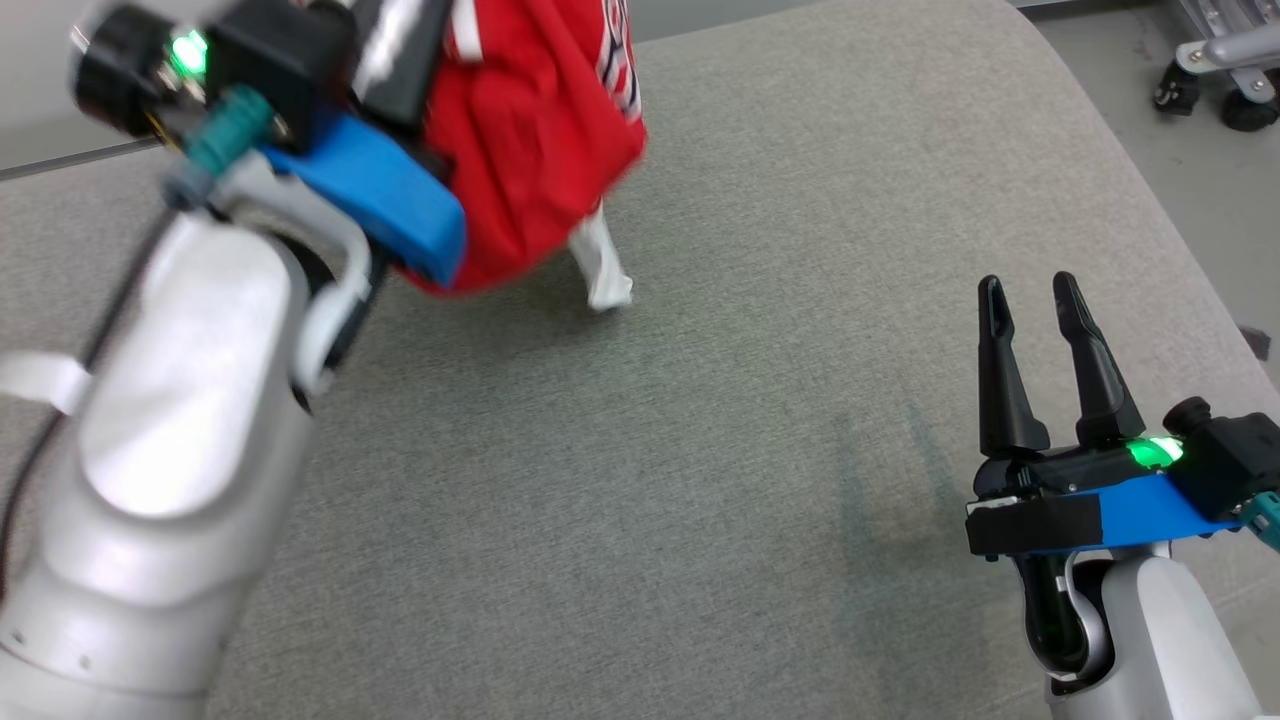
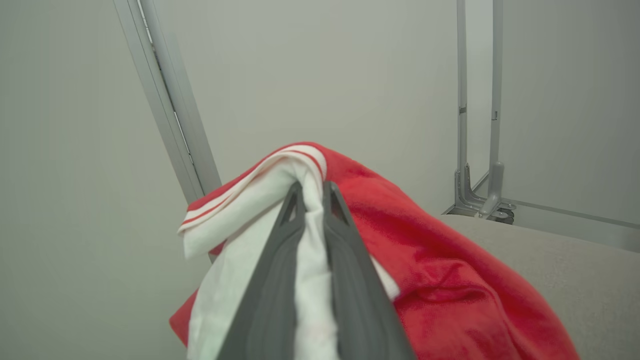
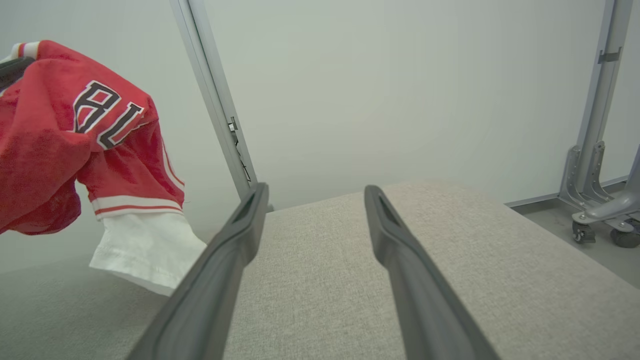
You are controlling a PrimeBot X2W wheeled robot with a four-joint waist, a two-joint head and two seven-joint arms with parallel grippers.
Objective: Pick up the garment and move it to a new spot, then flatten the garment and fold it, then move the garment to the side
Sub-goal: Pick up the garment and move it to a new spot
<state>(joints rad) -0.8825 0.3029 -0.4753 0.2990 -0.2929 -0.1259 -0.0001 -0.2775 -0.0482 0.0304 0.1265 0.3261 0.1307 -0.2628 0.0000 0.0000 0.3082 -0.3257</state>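
Fabric of the red jersey (image 1: 530, 140) hangs bunched from the left gripper (image 2: 312, 192), pinched shut on its white trim (image 2: 300, 167) and raised above the grey cushion (image 1: 700, 450) for carrying (a white hem (image 1: 605, 275) dangles lowest), while the right gripper (image 1: 1030, 300) waits low, fingers spread, empty.

From the head view, the garment (image 1: 530, 130) hangs at eleven o'clock over the far left part of the padded surface (image 1: 700, 450). A fold of it is pinched between the fingers of the left gripper (image 2: 312, 190). The right gripper (image 1: 1028, 285) sits at four o'clock above the surface's near right part, fingers spread, well apart from the garment. A wheeled stand (image 1: 1215, 75) stands on the floor (image 1: 1100, 100) at one o'clock, beyond the surface's right edge. An upright post (image 3: 215, 100) rises behind the far edge.
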